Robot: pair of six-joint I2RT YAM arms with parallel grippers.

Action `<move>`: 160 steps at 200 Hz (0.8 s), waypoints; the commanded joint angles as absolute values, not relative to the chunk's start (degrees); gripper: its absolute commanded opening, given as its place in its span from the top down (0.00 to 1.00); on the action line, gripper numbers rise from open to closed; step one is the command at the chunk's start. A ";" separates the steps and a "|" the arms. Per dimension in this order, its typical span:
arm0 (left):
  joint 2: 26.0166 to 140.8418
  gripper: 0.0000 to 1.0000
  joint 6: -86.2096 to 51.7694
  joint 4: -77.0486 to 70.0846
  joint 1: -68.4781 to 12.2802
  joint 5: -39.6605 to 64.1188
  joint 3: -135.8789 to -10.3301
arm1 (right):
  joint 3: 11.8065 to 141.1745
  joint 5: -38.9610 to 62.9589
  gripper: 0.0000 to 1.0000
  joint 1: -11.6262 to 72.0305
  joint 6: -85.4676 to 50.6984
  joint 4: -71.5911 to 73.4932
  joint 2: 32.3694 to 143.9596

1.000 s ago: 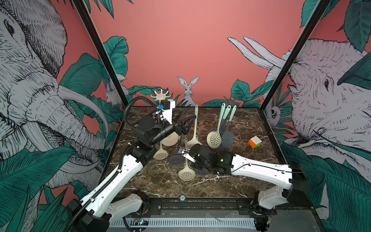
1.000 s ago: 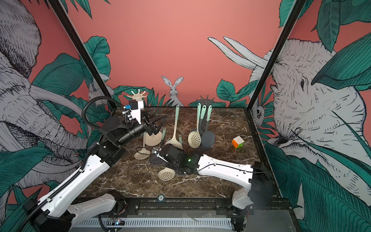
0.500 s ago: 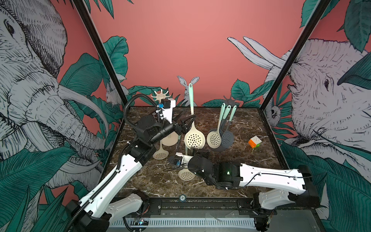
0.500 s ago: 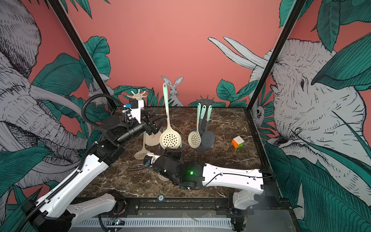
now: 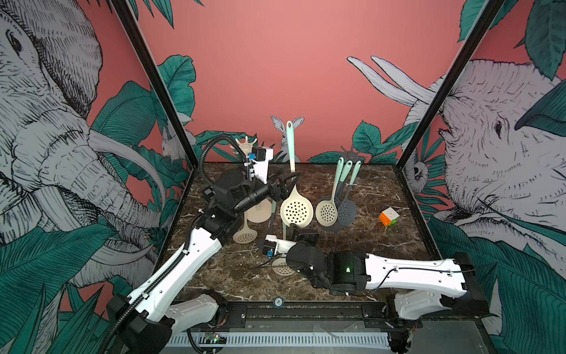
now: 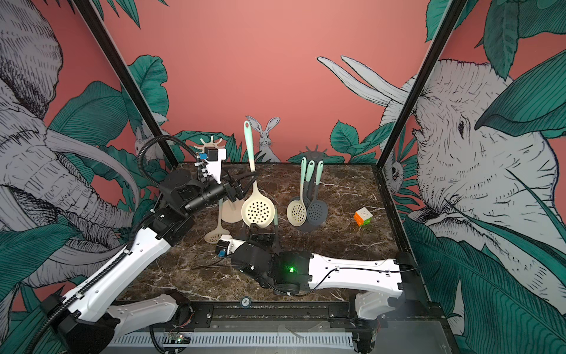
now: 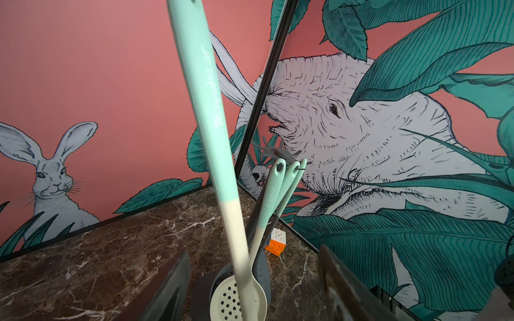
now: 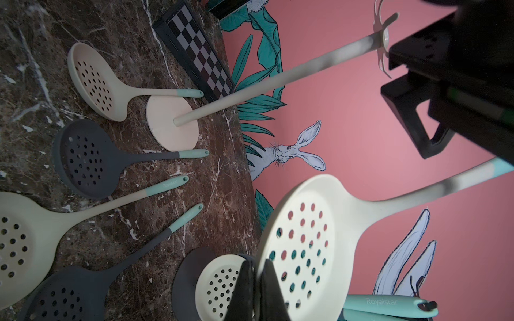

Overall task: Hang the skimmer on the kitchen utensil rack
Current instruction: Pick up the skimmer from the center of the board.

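Over the table [image 5: 367, 242]: right gripper [image 8: 256, 278] is clamping the cream skimmer [image 5: 296, 210] by its bowl rim, holding it upright, handle skyward.
Beyond it, left gripper [image 5: 286, 184] is straddling the skimmer's neck, jaws apart, fingers [image 7: 167, 291] clear of it; cream rack [image 5: 244, 145] is standing just beside, toward the left edge.

My right hand [image 8: 257, 294] has lifted the cream skimmer [image 5: 296, 210] off the counter [image 5: 382, 245] and stood it up, pinched by the bowl's rim, with its handle now pointing to 12 o'clock. My left hand [image 5: 288, 185] has narrowed its fingers on either side of the neck, which they do not yet touch.
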State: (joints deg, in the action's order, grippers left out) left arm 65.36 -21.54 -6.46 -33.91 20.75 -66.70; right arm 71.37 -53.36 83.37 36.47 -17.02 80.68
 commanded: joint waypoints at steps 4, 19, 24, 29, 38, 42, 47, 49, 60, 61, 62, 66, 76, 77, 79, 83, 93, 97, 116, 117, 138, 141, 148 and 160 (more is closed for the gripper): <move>66.36 0.36 -22.89 -8.03 -33.57 23.26 -68.55 | 71.00 -55.72 1.00 84.05 37.18 -13.66 79.02; 67.09 0.46 -23.27 -8.50 -33.52 23.79 -68.88 | 70.89 -55.81 1.00 84.02 37.18 -13.50 79.08; 67.24 0.50 -23.46 -8.72 -33.53 23.92 -68.90 | 70.71 -55.86 1.00 84.03 37.18 -13.41 79.12; 67.45 0.55 -23.70 -8.99 -33.49 23.99 -68.91 | 70.60 -55.82 1.00 84.06 37.09 -13.35 79.15; 67.51 0.64 -24.02 -9.38 -33.51 24.08 -68.91 | 70.45 -55.90 1.00 84.07 37.06 -13.35 79.20; 67.64 0.68 -24.08 -9.61 -33.55 24.08 -68.91 | 70.29 -55.90 1.00 84.10 36.88 -13.42 79.19; 67.63 0.73 -24.16 -9.75 -33.53 24.00 -68.82 | 70.23 -55.98 1.00 84.08 36.64 -13.44 79.29; 67.71 0.75 -24.28 -9.82 -33.50 23.99 -68.82 | 70.16 -56.03 1.00 84.06 36.49 -13.42 79.28; 67.61 0.88 -24.45 -10.26 -33.42 24.01 -68.66 | 69.85 -55.86 1.00 84.07 35.16 -13.97 79.13; 67.65 0.90 -24.44 -10.32 -33.41 24.00 -68.65 | 69.82 -55.83 1.00 84.05 34.98 -14.06 79.07; 67.66 0.91 -24.48 -10.39 -33.45 23.95 -68.65 | 69.84 -55.82 1.00 84.04 34.80 -14.10 79.09; 67.63 0.96 -24.55 -10.63 -33.49 23.83 -68.56 | 69.85 -55.68 1.00 84.05 33.98 -14.39 78.88; 67.47 1.00 -24.65 -11.05 -33.48 23.58 -68.36 | 69.34 -54.50 1.00 84.03 31.58 -15.24 78.21; 67.49 1.00 -24.63 -11.11 -33.48 23.57 -68.32 | 69.25 -54.32 1.00 84.02 31.30 -15.31 78.08; 67.50 1.00 -24.64 -11.15 -33.42 23.54 -68.32 | 69.19 -54.05 0.99 84.07 30.70 -15.45 77.86; 67.41 1.00 -24.64 -11.28 -33.42 23.35 -68.30 | 69.01 -53.17 0.95 84.03 29.48 -15.77 77.26; 67.31 1.00 -24.60 -11.69 -33.40 23.20 -68.21 | 68.22 -50.36 0.85 84.06 26.26 -16.29 75.59; 67.25 1.00 -24.47 -11.84 -33.42 23.20 -68.18 | 67.97 -49.27 0.82 84.07 25.02 -16.54 74.81; 67.23 1.00 -24.43 -12.61 -33.44 23.27 -68.03 | 66.45 -44.05 0.62 83.99 19.72 -16.70 70.50; 67.28 1.00 -24.43 -12.63 -33.42 23.28 -68.03 | 66.36 -43.69 0.61 83.96 19.44 -16.70 70.23; 67.58 1.00 -24.44 -13.92 -33.40 24.50 -67.90 | 64.84 -36.52 0.48 83.07 14.19 -15.32 64.50; 67.62 1.00 -24.51 -14.30 -33.48 24.85 -67.81 | 64.64 -35.58 0.47 82.65 13.29 -14.90 63.74; 67.83 1.00 -24.93 -15.30 -33.47 25.74 -67.60 | 64.22 -33.43 0.47 81.67 11.06 -13.66 62.04; 68.07 1.00 -26.35 -17.41 -33.48 27.47 -67.17 | 64.68 -30.76 0.47 79.47 5.80 -12.17 60.46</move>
State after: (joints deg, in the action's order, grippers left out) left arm 68.58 -24.67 -10.98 -33.89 24.18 -66.87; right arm 64.51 -39.31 82.48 17.67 -16.73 64.20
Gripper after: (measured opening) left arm 0.090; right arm 0.529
